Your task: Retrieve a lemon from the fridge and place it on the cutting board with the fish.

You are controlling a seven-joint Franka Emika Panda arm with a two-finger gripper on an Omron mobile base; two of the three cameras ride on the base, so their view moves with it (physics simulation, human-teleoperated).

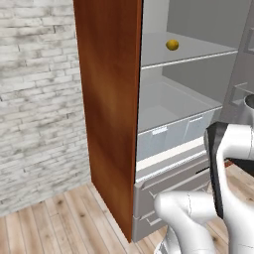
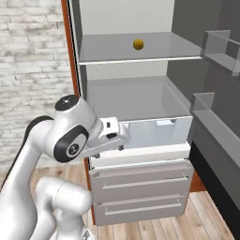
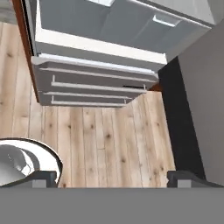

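The fridge [image 1: 188, 106] stands open, showing pale grey shelves. The lemon [image 1: 172, 45], small and golden-yellow, lies alone on its upper shelf [image 2: 138, 44]. My gripper [image 2: 120, 139] hangs well below it, in front of the clear crisper drawer, and points down. In the hand view the gripper [image 3: 113, 178] is open, its two dark fingertips [image 3: 43, 178] set wide apart with nothing between them, over the wooden floor before the fridge's lower drawers [image 3: 92, 83]. The cutting board and the fish are out of view.
A tall brown wooden panel [image 1: 109, 99] flanks the fridge on the left, beside a pale brick wall [image 1: 34, 99]. The fridge door with clear bins [image 2: 215, 44] stands open on the right. Wooden floor [image 3: 109, 135] lies in front of the drawers.
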